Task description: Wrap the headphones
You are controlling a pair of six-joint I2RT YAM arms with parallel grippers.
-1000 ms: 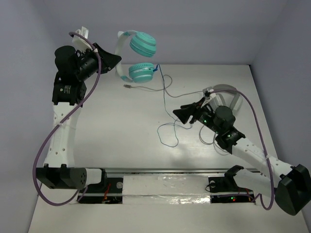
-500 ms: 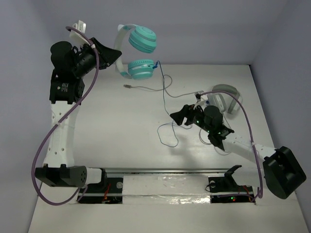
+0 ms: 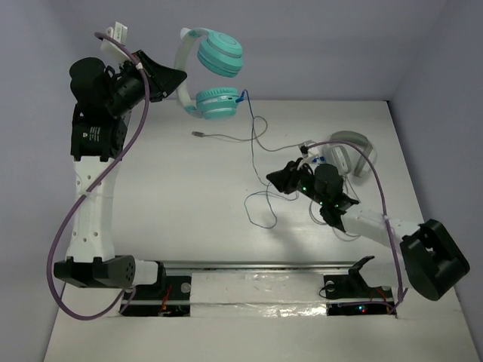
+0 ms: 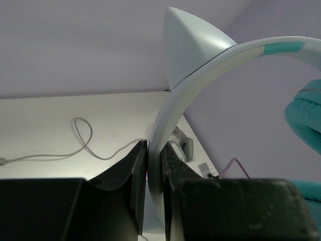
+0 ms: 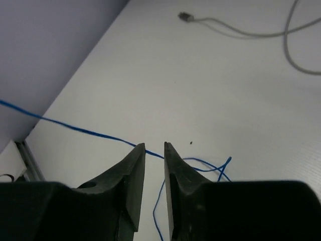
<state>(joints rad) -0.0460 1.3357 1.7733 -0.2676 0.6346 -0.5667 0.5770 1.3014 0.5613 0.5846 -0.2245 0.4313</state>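
The teal headphones (image 3: 219, 59) hang in the air at the back left, one ear cup above the other. My left gripper (image 3: 175, 81) is shut on their white headband (image 3: 183, 72); the left wrist view shows the band (image 4: 200, 65) pinched between the jaws of that gripper (image 4: 154, 145). The thin dark blue cable (image 3: 256, 151) drops from the lower cup to the table and loops there. My right gripper (image 3: 273, 179) is low over the table at that cable. In the right wrist view its jaws (image 5: 154, 146) stand a narrow gap apart, with the cable (image 5: 75, 128) crossing just beyond the tips.
Grey-white headphones (image 3: 351, 154) lie on the table at the right, behind my right arm. Their pale cable (image 3: 226, 137) runs left across the back of the table, ending in a plug (image 3: 198, 134). It also shows in the right wrist view (image 5: 241, 32).
My left arm has lifted the headphones a little higher. My right arm has lowered its gripper by the blue cable.
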